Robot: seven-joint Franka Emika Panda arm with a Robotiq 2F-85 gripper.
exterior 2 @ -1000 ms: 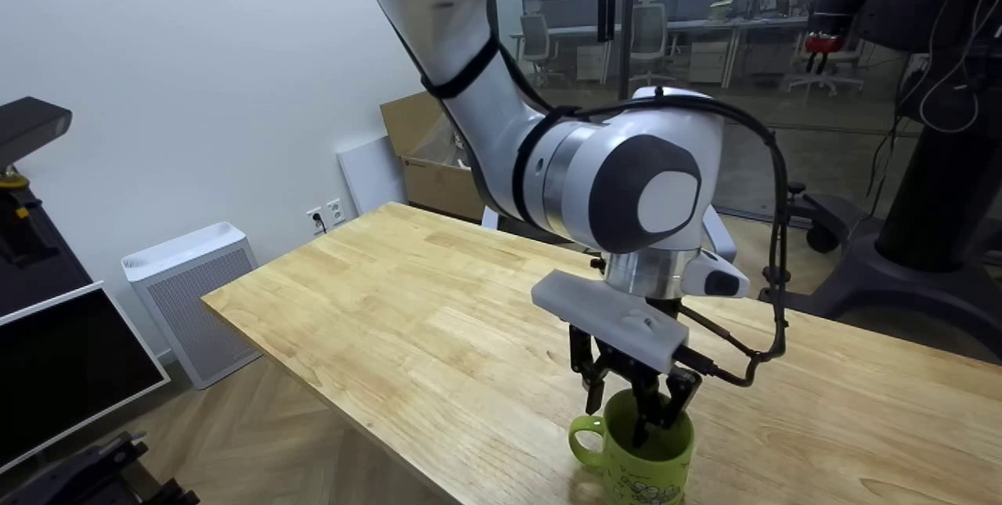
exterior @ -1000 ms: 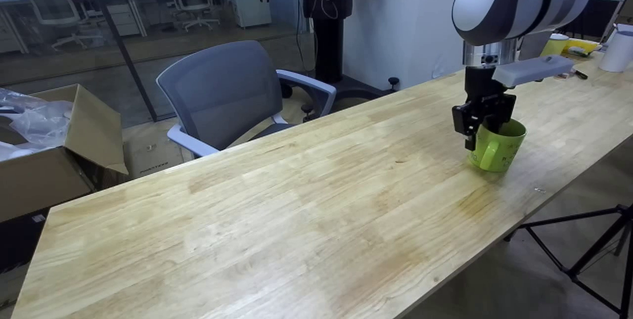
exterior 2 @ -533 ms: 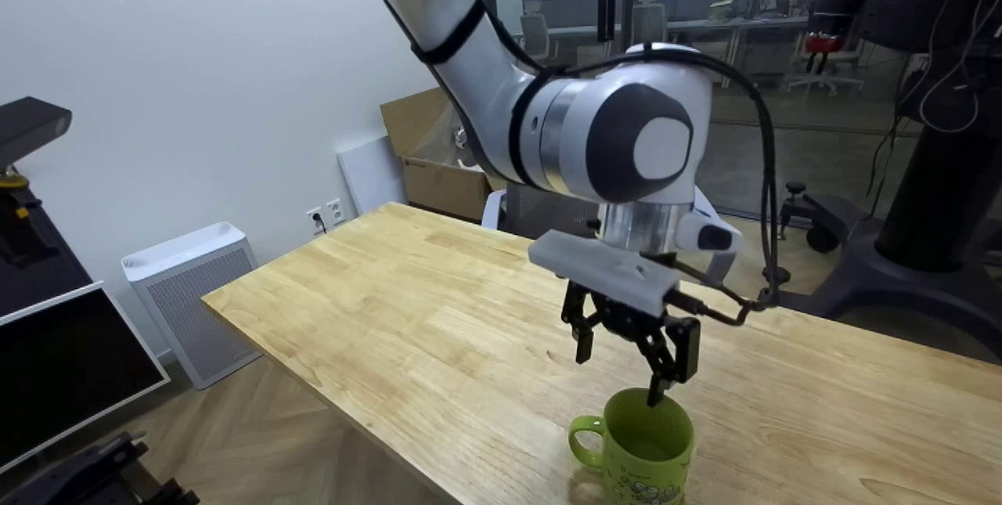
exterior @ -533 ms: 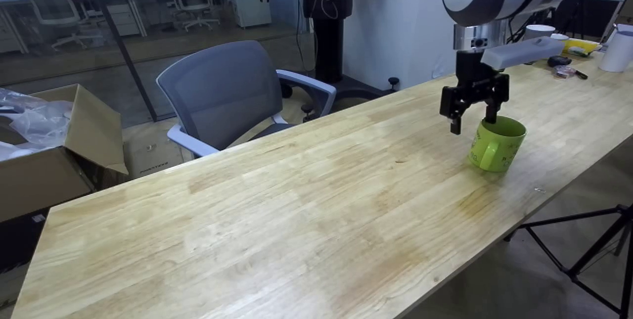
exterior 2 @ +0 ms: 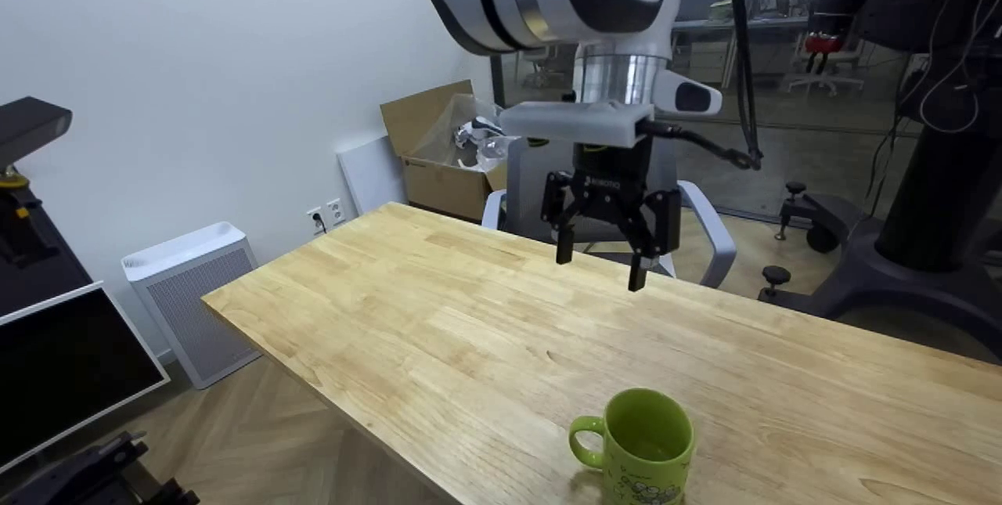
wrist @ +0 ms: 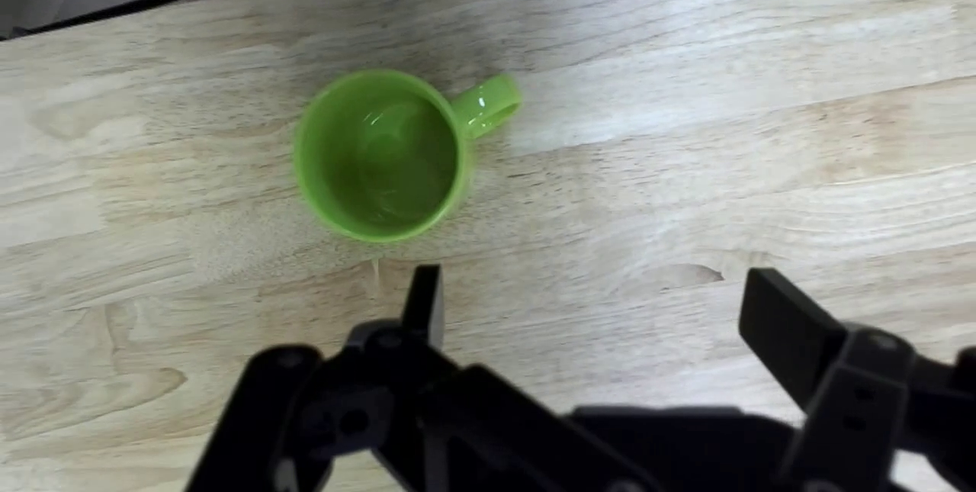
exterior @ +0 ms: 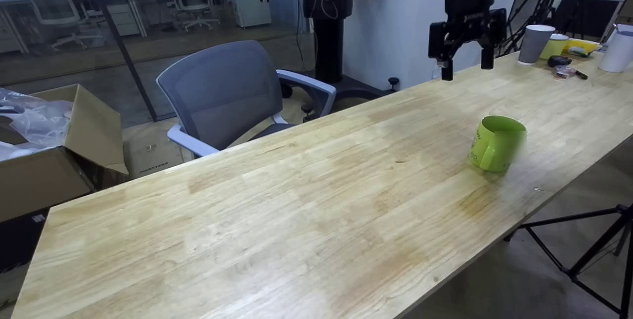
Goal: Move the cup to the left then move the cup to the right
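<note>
Hovering black two-finger gripper (exterior 2: pixel 600 270): spread wide, empty.
Round lime-green mug (wrist: pixel 381 160): upright on pale wooden table (wrist: pixel 648 210), ten o'clock from gripper in wrist view.

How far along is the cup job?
Done: apparently a release; the gripper reached into the green mug a second ago and is now raised clear. In hand: nothing; its jaws stand open. Remaining: perhaps the rightward move; the mug is upright on the table, but whether either leg is finished can't be told.
</note>
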